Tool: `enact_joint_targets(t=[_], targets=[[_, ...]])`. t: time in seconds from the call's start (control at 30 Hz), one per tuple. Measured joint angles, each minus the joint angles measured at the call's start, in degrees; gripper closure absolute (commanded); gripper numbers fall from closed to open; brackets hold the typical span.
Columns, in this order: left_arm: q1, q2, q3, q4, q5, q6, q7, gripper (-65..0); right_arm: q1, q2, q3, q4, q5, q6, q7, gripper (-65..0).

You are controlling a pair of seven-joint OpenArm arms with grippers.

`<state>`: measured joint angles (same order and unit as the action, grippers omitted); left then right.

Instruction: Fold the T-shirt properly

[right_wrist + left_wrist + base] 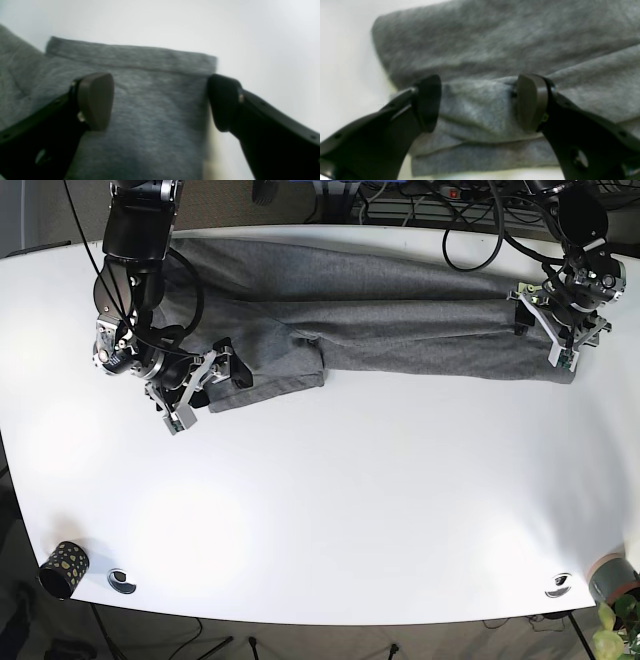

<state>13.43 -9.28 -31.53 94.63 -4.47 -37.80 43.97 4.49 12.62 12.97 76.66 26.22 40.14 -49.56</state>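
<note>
A grey T-shirt (400,330) lay spread across the far half of the white table (330,510), folded into a long band running from one arm to the other, with a sleeve (265,375) jutting toward the near side at the base view's left. The right gripper (200,388) sat at that sleeve, its jaws spread wide; in the right wrist view the gripper (161,102) straddled the hemmed sleeve end (130,60), one pad (96,100) over the cloth and the other (223,101) just past the fabric's edge over bare table, so nothing was clamped. The left gripper (560,330) was at the opposite end of the shirt, at the base view's right. In the left wrist view the gripper (478,102) also stood with its jaws apart, a layered fold of grey cloth (477,117) lying between the pads without being pinched. Along the near edge of the table stood a small dark patterned cup (62,568), and a little plant (615,620) showed at the near corner by the left arm's side.
</note>
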Motion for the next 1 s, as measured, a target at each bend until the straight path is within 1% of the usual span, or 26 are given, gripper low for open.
enact_joint_targets(t=[0.03, 0.33, 0.4, 0.47, 0.5, 0.53, 0.6, 0.63, 0.7, 0.8, 0.87, 0.93, 1.0], targets=[[0.0, 0.0, -0.2, 0.0, 0.0, 0.0, 0.0, -43.9, 0.0, -0.1, -0.2, -0.2, 0.0, -0.02, 0.0, -51.5], [0.0, -0.1, 0.0, -0.2, 0.2, 0.0, 0.0, -43.9, -0.2, -1.2, -1.1, -0.2, 0.0, -0.07, -0.2, -23.5], [0.0, -0.1, 0.0, -0.2, 0.2, 0.0, 0.0, -43.9, -0.2, -1.4, -1.4, -0.3, 0.0, -0.07, -0.2, -15.1], [0.0, -0.1, 0.0, -0.2, 0.2, 0.0, 0.0, -43.9, -0.2, -1.3, -1.4, -0.4, -0.1, -0.07, -0.6, -8.7], [0.0, -0.1, 0.0, -0.2, 0.2, 0.0, 0.0, -43.9, -0.2, -1.3, -1.4, -0.3, -0.4, -0.07, -0.7, -3.8], [0.0, -0.1, 0.0, -0.2, 0.2, 0.0, 0.0, -43.9, -0.2, -1.3, -1.3, -0.3, -0.5, -0.20, -0.8, -0.6], [0.0, -0.1, 0.1, -0.2, 0.2, 0.0, 0.0, -43.9, -0.6, -1.3, -1.2, 1.2, -0.6, -0.31, -2.1, 0.0], [0.0, -0.1, 0.1, -0.2, 0.2, 0.0, 0.0, -43.9, -1.0, -1.4, -1.3, 2.9, -1.7, -0.28, -3.0, 0.0], [-0.1, -0.1, 0.1, -0.4, 0.2, 0.0, -0.1, -43.9, -1.9, -1.4, -1.3, 6.4, -1.8, -0.31, -3.1, 0.0], [-0.3, -0.3, 0.2, -2.1, -0.5, 0.2, -1.2, -43.9, -3.0, -1.4, -0.5, 11.5, -1.3, -0.26, -2.9, 0.0], [-0.6, -0.6, -0.1, -3.8, -1.8, 0.2, -2.1, -43.9, -4.2, -1.7, 1.3, 14.7, -0.3, -0.22, -3.3, 0.0], [-0.9, -0.7, -0.5, -5.0, -2.7, 0.0, -2.5, -43.9, -5.2, -2.0, 3.0, 17.4, -0.5, -0.22, -6.0, 0.0], [-0.9, -0.7, -0.5, -5.2, -2.7, 0.0, -2.9, -43.9, -6.6, -2.0, 4.4, 19.8, -0.7, -0.22, -8.6, 0.0]])
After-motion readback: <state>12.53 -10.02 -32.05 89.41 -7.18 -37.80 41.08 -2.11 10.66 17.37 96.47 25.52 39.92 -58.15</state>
